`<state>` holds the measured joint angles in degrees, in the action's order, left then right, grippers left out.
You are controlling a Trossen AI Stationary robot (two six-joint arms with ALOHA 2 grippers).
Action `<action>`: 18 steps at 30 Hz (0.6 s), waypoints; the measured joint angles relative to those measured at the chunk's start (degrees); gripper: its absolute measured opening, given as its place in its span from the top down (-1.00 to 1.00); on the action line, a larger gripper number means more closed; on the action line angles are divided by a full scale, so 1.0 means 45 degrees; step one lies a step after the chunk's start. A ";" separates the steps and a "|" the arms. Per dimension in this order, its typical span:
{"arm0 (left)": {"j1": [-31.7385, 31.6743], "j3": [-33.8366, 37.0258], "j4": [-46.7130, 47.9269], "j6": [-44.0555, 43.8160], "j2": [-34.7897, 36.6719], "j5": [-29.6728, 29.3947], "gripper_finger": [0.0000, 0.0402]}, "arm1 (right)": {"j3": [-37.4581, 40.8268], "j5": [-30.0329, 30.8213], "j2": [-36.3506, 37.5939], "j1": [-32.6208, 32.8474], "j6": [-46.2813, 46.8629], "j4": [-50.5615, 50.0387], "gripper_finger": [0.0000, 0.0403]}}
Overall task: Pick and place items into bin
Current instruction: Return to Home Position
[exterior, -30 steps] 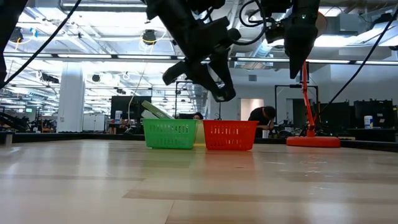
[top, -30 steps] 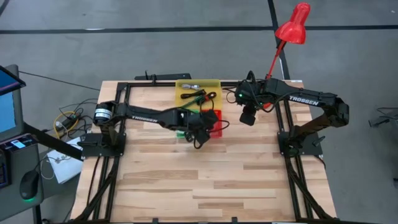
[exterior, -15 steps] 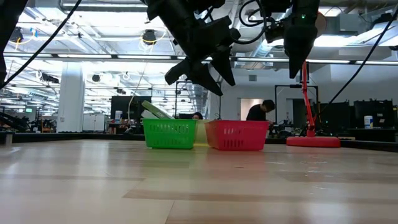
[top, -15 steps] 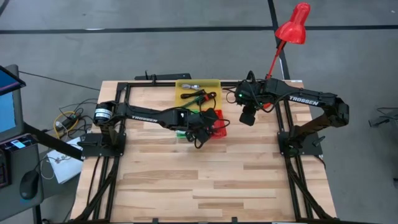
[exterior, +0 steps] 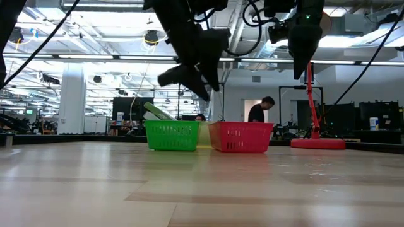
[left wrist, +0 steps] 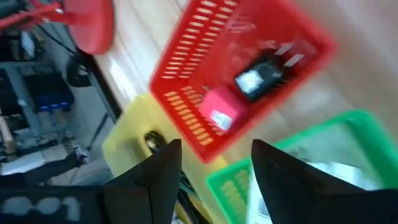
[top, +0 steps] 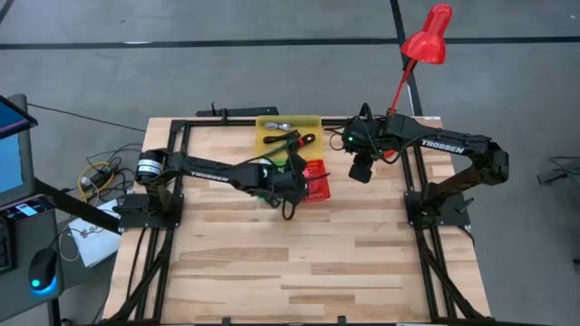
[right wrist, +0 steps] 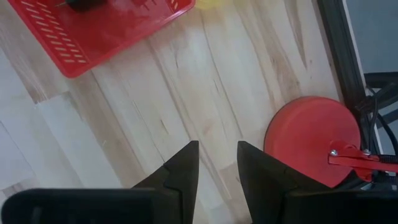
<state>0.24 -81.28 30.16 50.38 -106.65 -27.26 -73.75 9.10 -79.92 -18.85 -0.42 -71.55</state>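
Pale wooden counter (top: pixel 299 263) carrying three slotted plastic bins at the middle of its far edge: yellow bin (top: pixel 270 127), green bin (exterior: pixel 172 136), red bin (exterior: pixel 241 137). Left gripper (left wrist: pixel 214 146) hangs above the green and red bins, fingers parted, empty. Right gripper (right wrist: pixel 216 148) hangs nearer the right edge, fingers slightly parted, empty. Black charger adapter (left wrist: pixel 261 78) and pink charger adapter (left wrist: pixel 219 109) lie just beside each other inside the red bin.
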 joint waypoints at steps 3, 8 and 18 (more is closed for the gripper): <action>0.0354 0.0001 0.0349 -0.0826 0.0375 0.0062 0.08 | -0.0001 -0.0005 -0.0001 0.0053 0.0134 -0.0001 0.48; 0.1012 0.0005 0.0597 -0.2773 0.1972 0.0103 0.08 | -0.0001 -0.0067 0.0001 0.0284 0.1334 -0.0018 0.48; 0.1445 0.0000 0.2685 -0.7307 0.7492 0.3231 0.08 | -0.0001 -0.2176 0.0001 0.0947 0.0085 0.2289 0.48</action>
<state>6.74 -81.28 42.24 17.49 -72.94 -12.71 -73.76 -0.69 -79.92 -14.59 -0.03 -61.25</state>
